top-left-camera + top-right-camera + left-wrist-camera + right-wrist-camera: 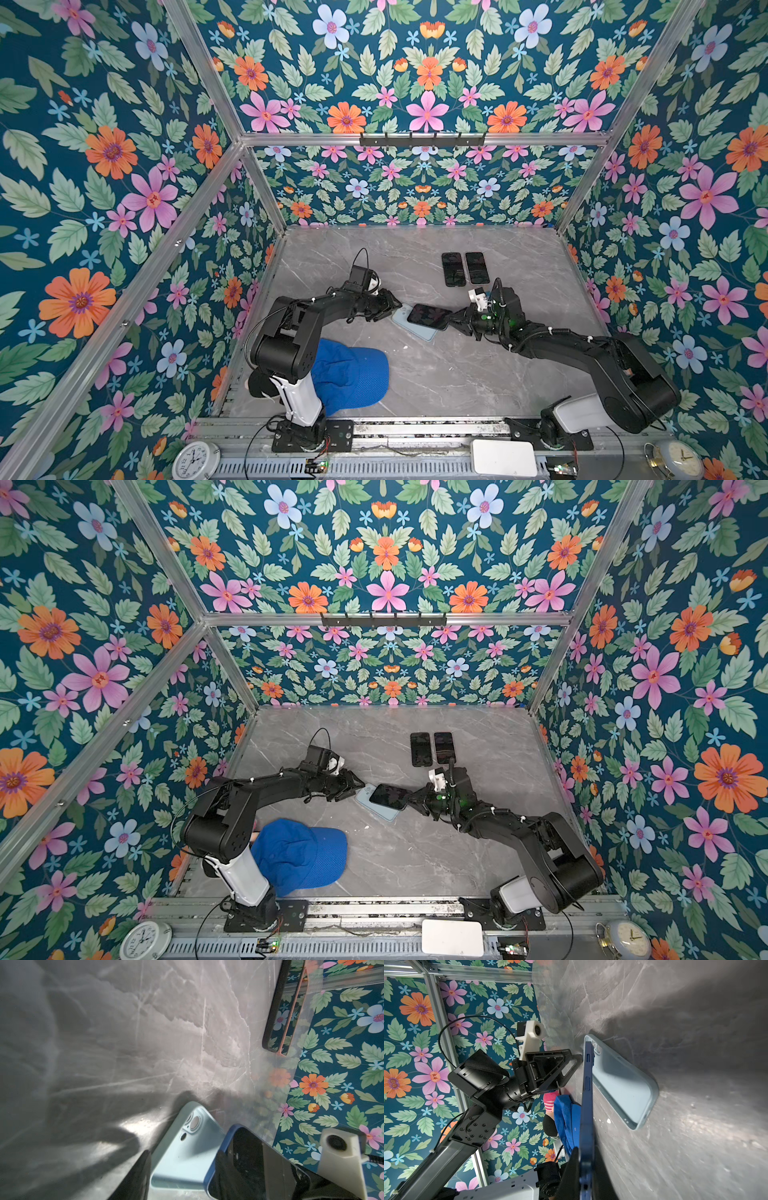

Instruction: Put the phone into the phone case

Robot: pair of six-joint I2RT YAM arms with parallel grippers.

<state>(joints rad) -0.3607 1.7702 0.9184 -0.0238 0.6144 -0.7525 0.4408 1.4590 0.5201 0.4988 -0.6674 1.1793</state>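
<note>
My left gripper (392,308) sits low, jaws half apart; my right gripper (453,319), reaching toward it, is clamped tight.

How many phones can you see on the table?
3. Two dark phones lie side by side at the back of the table. A blue phone is held in the right gripper over the light-blue case. None looks hidden.
</note>
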